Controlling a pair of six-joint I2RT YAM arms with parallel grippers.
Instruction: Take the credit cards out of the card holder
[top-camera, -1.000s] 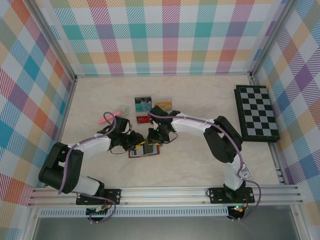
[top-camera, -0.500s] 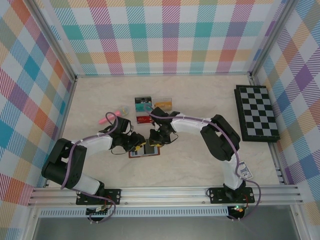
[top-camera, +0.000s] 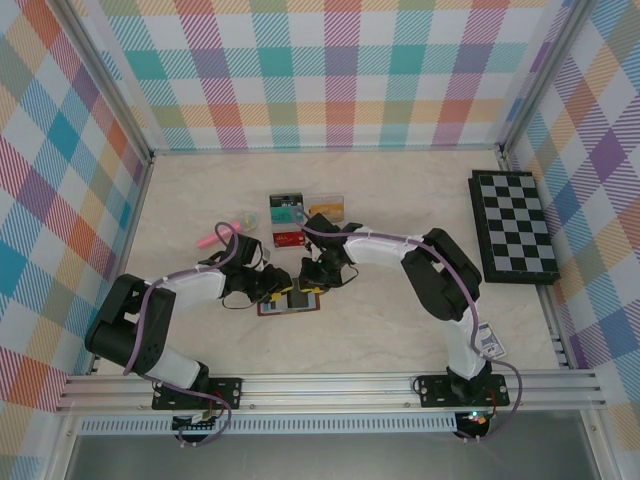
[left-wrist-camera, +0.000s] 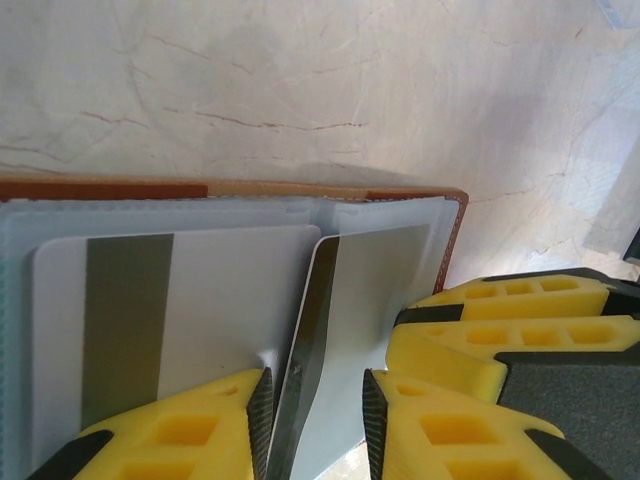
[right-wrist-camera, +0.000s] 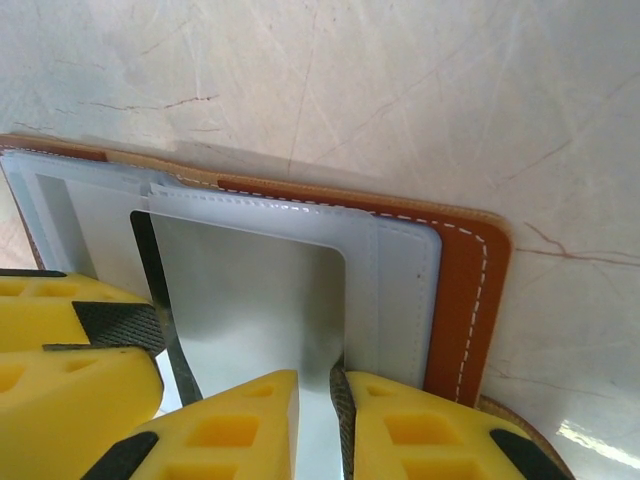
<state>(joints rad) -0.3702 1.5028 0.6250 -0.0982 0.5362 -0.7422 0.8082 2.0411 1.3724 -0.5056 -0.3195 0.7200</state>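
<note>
The table (left-wrist-camera: 300, 80) is a cream, marble-look top, smooth with a soft sheen and thin brown veins. The card holder (right-wrist-camera: 462, 300) is brown leather, smooth and matt, with pale stitching along its edge. Its pocket pages (right-wrist-camera: 400, 290) are glossy blue-grey clear plastic. The credit cards (left-wrist-camera: 225, 290) are smooth pale plastic crossed by a duller dark stripe. The fingers (left-wrist-camera: 170, 445) of the left gripper (left-wrist-camera: 315, 410) are matt yellow moulded plastic with black ribbed pads (left-wrist-camera: 261, 405). The frame rails (top-camera: 330, 385) are bare silvery metal.
</note>
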